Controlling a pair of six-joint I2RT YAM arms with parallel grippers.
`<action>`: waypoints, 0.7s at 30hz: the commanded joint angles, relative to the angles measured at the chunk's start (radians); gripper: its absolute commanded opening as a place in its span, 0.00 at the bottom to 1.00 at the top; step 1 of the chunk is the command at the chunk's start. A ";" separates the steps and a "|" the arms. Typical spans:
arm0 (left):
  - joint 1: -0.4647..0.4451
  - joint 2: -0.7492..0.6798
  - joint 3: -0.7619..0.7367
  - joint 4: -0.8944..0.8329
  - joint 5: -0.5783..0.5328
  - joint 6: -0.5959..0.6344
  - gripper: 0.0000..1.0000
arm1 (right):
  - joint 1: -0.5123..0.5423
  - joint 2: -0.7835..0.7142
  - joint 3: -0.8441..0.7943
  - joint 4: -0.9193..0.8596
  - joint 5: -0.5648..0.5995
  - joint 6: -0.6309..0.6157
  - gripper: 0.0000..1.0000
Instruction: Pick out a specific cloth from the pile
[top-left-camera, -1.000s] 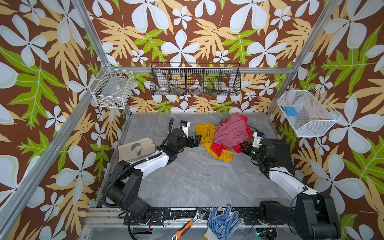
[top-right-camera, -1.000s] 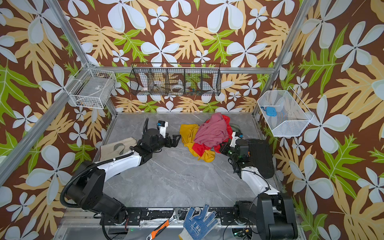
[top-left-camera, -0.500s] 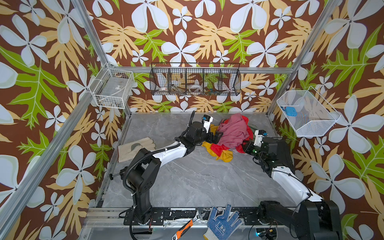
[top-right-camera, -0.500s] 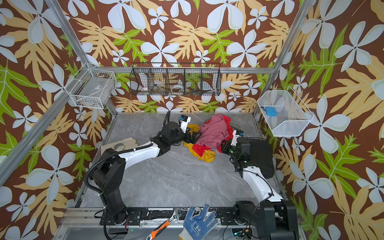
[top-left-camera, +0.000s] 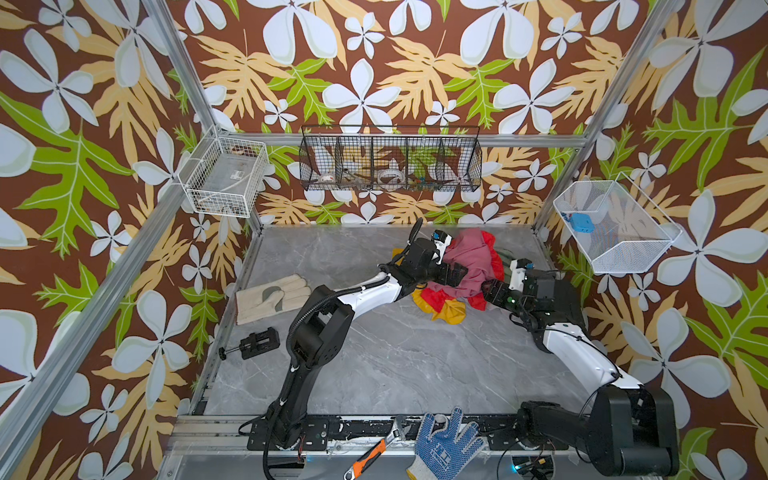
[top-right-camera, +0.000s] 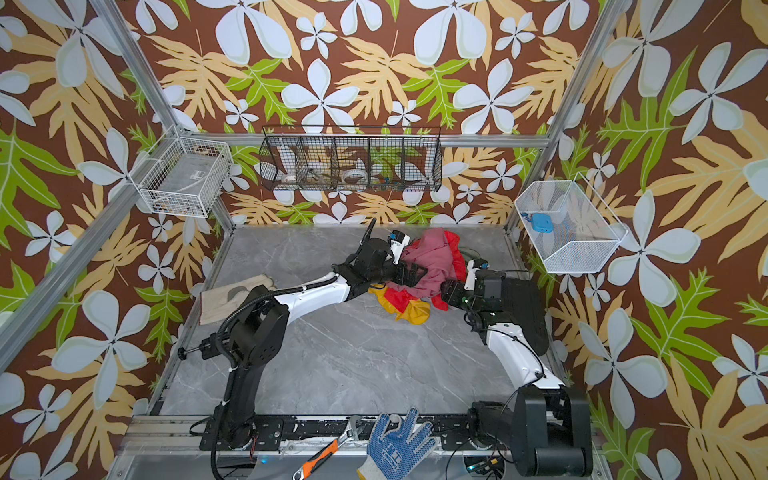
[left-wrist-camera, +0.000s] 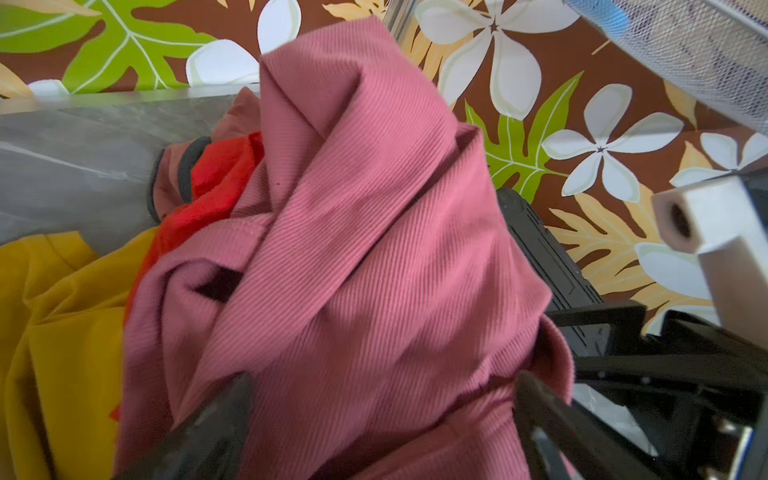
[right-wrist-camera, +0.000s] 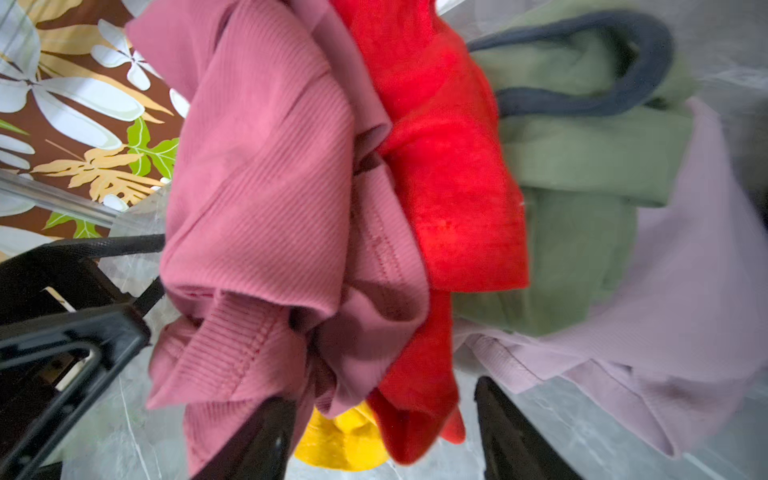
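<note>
**Pile**: far right of the table, between the two hands.
- **Dusty pink cloth**: ribbed and heaped on top.
- **The cloth**: bright red. It is tucked under the pink one and shows along the pink one's right edge and near side.
- **Olive green cloth**: touching the red, on the pile's right.
- **Lilac cloth**: beneath the green.
- **Mustard yellow cloth**: lowest layer, at the near-left edge.

**Left hand**: fingers spread wide on either side of a pink fold, gripping nothing.

**Right hand**: fingers parted at the pile's near-right edge. A red tail hangs in the gap, and nothing is clamped.

**Work glove**: at the table's left edge, well apart from the pile.
</note>
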 joint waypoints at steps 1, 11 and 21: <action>-0.003 0.032 0.049 -0.063 -0.021 -0.032 0.97 | -0.046 -0.025 -0.010 -0.014 -0.010 -0.029 0.68; -0.003 0.046 0.057 -0.092 -0.067 -0.055 0.96 | -0.096 0.081 0.009 0.096 -0.179 -0.009 0.51; 0.002 0.064 0.087 -0.109 -0.087 -0.100 0.96 | -0.095 0.134 -0.019 0.101 -0.245 -0.041 0.35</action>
